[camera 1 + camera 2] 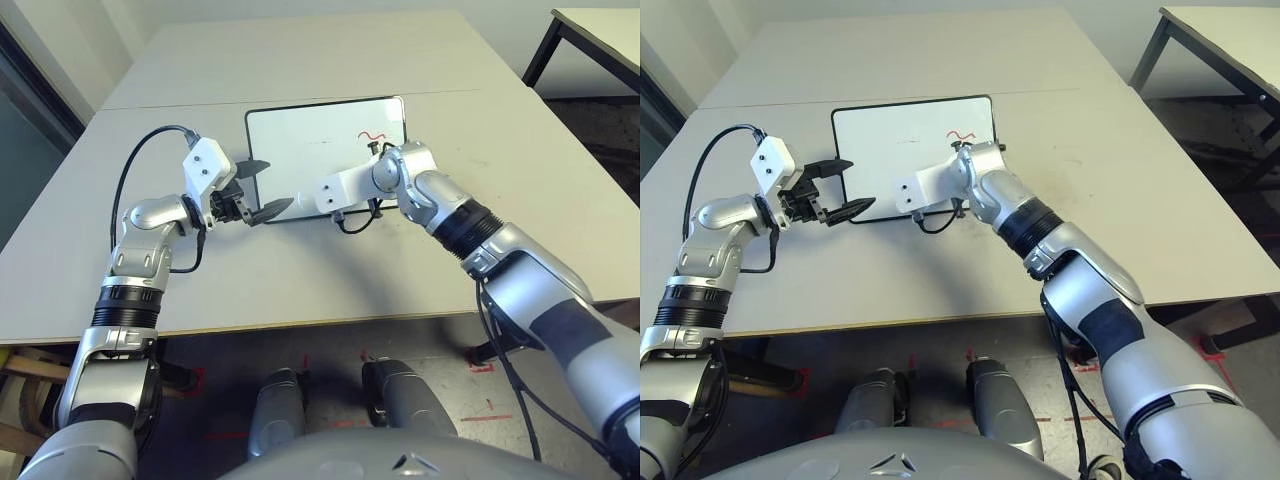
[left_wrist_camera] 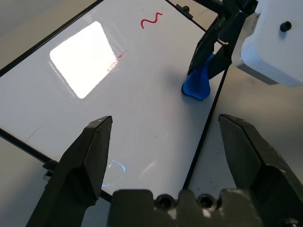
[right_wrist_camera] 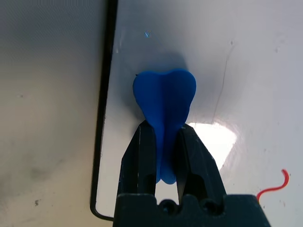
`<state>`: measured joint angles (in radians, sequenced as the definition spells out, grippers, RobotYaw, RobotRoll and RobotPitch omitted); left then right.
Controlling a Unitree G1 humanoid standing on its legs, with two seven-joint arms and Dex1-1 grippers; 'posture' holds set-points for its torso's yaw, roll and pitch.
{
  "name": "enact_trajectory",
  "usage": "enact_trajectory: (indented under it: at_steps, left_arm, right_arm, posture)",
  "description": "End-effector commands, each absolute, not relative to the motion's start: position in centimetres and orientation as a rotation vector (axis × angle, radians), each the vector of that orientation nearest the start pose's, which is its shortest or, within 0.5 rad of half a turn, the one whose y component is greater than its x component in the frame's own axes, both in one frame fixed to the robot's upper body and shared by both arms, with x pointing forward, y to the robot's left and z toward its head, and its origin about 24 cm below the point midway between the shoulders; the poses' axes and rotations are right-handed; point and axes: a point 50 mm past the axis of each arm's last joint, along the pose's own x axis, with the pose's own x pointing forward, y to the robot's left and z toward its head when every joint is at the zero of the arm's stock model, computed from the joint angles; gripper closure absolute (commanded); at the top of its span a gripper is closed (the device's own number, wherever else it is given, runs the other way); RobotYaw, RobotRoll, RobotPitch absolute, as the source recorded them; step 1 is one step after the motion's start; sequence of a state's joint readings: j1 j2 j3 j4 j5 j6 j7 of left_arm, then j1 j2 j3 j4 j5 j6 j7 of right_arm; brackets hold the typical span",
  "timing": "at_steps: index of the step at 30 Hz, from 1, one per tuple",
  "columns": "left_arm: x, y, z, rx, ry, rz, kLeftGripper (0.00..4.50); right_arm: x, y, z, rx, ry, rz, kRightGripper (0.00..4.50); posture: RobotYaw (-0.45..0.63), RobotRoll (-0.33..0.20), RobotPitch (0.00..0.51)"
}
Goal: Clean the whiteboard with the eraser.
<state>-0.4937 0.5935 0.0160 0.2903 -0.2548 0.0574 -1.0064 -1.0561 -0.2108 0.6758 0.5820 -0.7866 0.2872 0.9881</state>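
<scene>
the right gripper (image 3: 165, 146) pinches the eraser (image 3: 164, 101) on the board (image 1: 310, 140) near its front edge; the left gripper (image 2: 173, 151) hovers open. wiping is underway; next, sweep to the red squiggle (image 1: 371, 136).

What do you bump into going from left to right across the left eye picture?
Left claw → whiteboard → red squiggle → right arm's elbow joint. The right claw, pinching the blue eraser, overlaps the board, so I leave it out.
</scene>
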Motion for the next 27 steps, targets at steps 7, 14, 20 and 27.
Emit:
enact_trajectory:
  at_steps: [7, 14, 20, 27]
  left_arm:
    - [31.9, 21.4, 13.9, 0.373, 0.005, -0.922, 0.00]
    - [32.3, 21.0, 14.3, 0.381, -0.009, -0.938, 0.00]
    - [32.6, 20.9, 14.5, 0.388, -0.017, -0.944, 0.00]
    - [33.0, 20.9, 14.9, 0.409, -0.032, -0.935, 0.00]
  right_arm:
    - [37.9, -7.0, 18.6, -1.586, 0.403, 0.857, 4.13]
    - [37.9, -8.8, 23.4, -1.520, 0.396, 0.791, 4.13]
    - [38.5, -10.2, 24.6, -1.479, 0.415, 0.737, 4.13]
    - [40.1, -12.2, 24.5, -1.460, 0.463, 0.656, 4.13]
  posture:
    - [-0.09, 0.000, 0.063]
    - [-0.11, 0.000, 0.053]
    - [-0.12, 0.000, 0.049]
    - [-0.11, 0.000, 0.049]
